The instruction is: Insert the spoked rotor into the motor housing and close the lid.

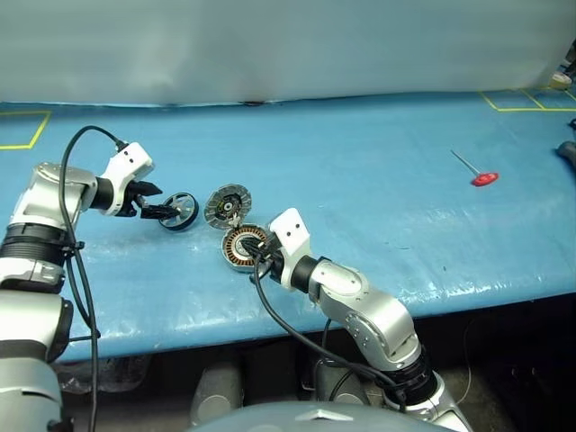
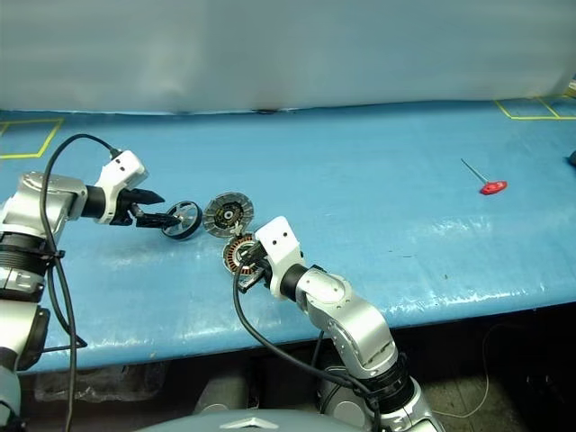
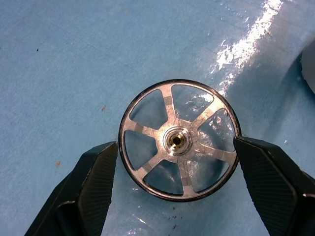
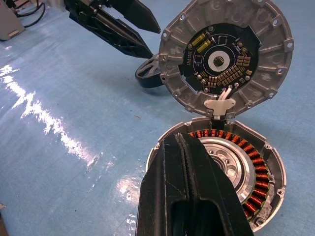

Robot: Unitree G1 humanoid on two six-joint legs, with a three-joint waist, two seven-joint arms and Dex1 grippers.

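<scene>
The rotor (image 3: 179,140) is being straddled flat at frame centre by the left gripper's (image 3: 175,167) spread fingers; the right gripper (image 4: 189,196), fingers together, is being rested on the housing (image 4: 263,169).

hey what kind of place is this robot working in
Probably a robotics lab or test workshop: a blue-covered workbench with yellow tape markings, an opened motor housing showing copper windings, and a red-handled hex key lying loose.
</scene>
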